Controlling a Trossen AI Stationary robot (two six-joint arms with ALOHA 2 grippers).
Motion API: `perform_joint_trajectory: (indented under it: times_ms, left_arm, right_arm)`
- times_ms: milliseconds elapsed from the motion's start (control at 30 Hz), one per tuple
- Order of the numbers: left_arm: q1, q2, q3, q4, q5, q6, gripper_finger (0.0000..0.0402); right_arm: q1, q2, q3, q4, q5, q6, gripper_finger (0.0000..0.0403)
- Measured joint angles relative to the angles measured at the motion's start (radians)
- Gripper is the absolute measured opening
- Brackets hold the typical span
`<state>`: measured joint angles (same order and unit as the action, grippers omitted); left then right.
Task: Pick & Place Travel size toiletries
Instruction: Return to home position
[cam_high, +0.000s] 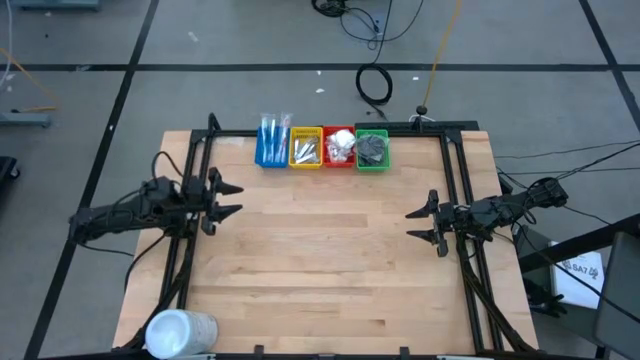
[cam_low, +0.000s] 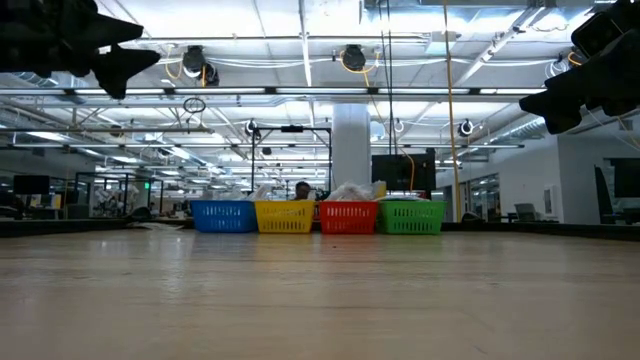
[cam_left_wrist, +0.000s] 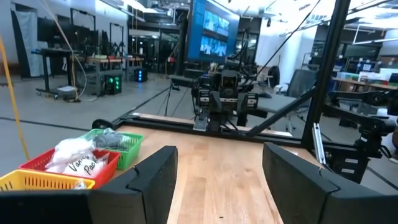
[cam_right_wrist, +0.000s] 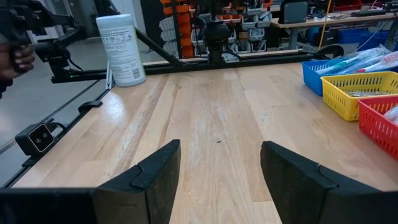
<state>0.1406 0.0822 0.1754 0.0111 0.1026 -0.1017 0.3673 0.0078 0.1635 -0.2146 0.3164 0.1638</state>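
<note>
Four bins are sitting side by side in a row (cam_high: 322, 148) at the far edge of the table (cam_high: 320, 270), and everything here is being placed from that row. The sticks (cam_high: 272, 135) are lying in the blue bin (cam_high: 272, 165) at the row's left end, poking over its rim. The tubes (cam_high: 306, 150) are lying in the yellow bin (cam_high: 306, 165) beside it. The packets (cam_high: 343, 143) are piling up in the red bin (cam_high: 339, 166), and the discs (cam_high: 373, 147) are filling the green bin (cam_high: 372, 168) at the right end. The left gripper (cam_high: 237, 199) is hovering well apart from the row, nearer than it and out past the blue end, its fingers spreading wide with nothing between them. The right gripper (cam_high: 410, 224) is hovering likewise out past the green end, also gaping and holding nothing. Both are hanging clear above the wood. The cylinder (cam_high: 180, 332) is standing at the corner farthest from the row, on the blue bin's side
</note>
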Motion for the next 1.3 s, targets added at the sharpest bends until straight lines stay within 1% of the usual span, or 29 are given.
perform_joint_trajectory:
  times_ms: [233, 833, 1033, 1300]
  left_arm:
    - [0.0, -0.078, -0.053, 0.0, 0.0, 0.0, 0.0232]
    - [0.0, -0.077, -0.072, 0.0, -0.053, 0.0, 0.0232]
    - [0.0, -0.077, -0.164, 0.174, -0.06, 0.017, 0.0232]
    - [0.0, -0.074, -0.161, 0.166, -0.061, 0.027, 0.0232]
  right_arm:
    - [0.0, 0.0, 0.0, 0.0, 0.0, 0.0, 0.021]
    - [0.0, 0.0, 0.0, 0.0, 0.0, 0.0, 0.021]
    - [0.0, 0.0, 0.0, 0.0, 0.0, 0.0, 0.021]
    - [0.0, 0.0, 0.0, -0.001, 0.0, 0.003, 0.021]
